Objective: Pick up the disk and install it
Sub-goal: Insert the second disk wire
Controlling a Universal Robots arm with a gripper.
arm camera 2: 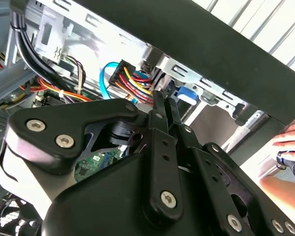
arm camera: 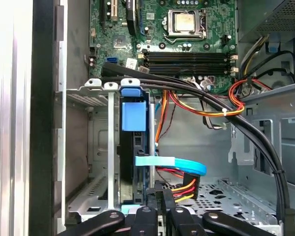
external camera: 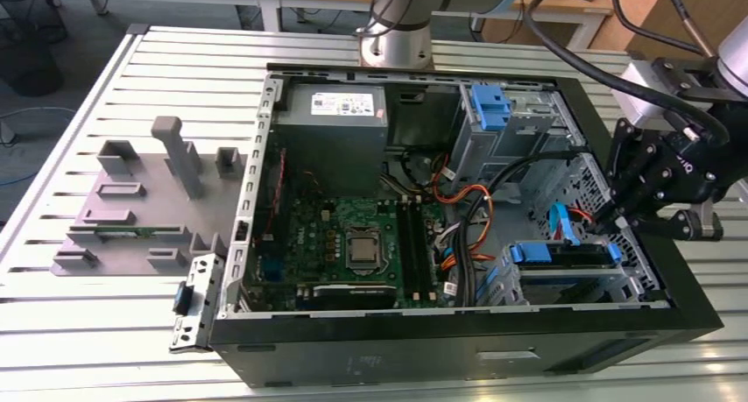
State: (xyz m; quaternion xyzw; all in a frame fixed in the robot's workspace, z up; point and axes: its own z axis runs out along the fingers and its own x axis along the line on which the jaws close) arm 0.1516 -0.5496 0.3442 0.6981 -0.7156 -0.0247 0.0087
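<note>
— How far along is the work judged to be?

— Nearly done, it seems. The disk point(arm camera: 135, 147) is seen standing on edge in the metal drive cage point(arm camera: 96, 147), just ahead of the gripper point(arm camera: 160, 204), with its blue plastic carrier tab point(arm camera: 134, 116) showing at the near end. Whether it is fully seated cannot be told.

— And the gripper's state?

— In both wrist views the black fingers point(arm camera 2: 162, 123) are drawn together to a narrow gap, and something thin is most likely held between them. In the exterior view the gripper point(external camera: 619, 222) is poised at the case point(external camera: 468, 341) wall, right above the drive bay.

— What is noted of the materials?

— The cage is thin stamped steel, perforated and dull grey. A flat blue data cable point(arm camera: 172, 163) and a bundle of red, yellow and orange wires point(arm camera: 184, 189) are bunched beside the fingertips. Beyond lies the green motherboard point(arm camera: 177, 39).
</note>
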